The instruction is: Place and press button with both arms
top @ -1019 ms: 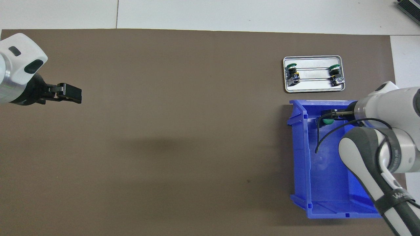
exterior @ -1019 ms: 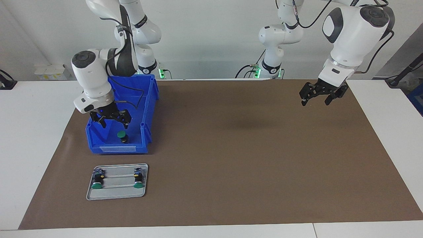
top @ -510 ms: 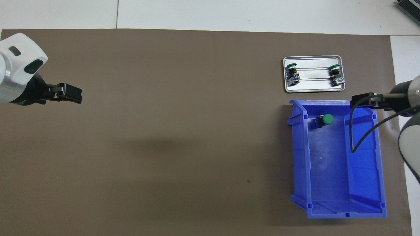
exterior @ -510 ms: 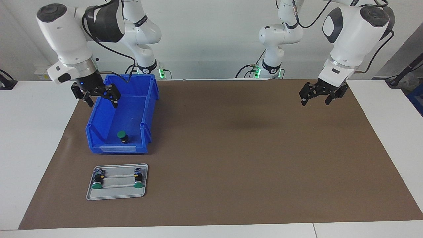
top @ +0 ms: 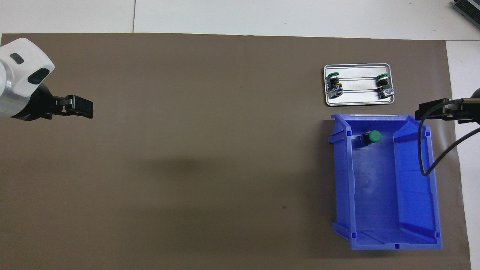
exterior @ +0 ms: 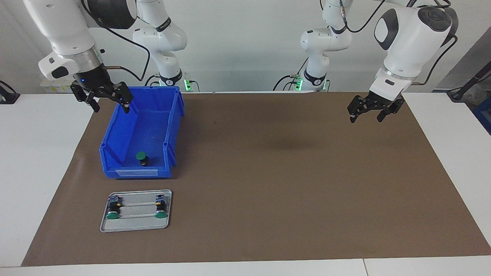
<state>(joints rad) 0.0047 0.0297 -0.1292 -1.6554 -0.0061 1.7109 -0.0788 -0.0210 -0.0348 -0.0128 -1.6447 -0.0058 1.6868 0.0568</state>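
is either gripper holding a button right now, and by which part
Nothing is held. The right gripper is open above the blue bin; the button lies in it. The left gripper is open too.

Blue bin point(exterior: 170, 126) walls around button point(exterior: 141, 156); open from above, both claws clear.

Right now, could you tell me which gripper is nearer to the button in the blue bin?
Right. The right gripper hangs above the bin's edge; the left gripper waits at the mat's other end.

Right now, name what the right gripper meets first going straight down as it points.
Probably the rim of the bin's side wall, or the mat just beside it; depth is unclear. The right gripper hangs open, and the button lies off that line.
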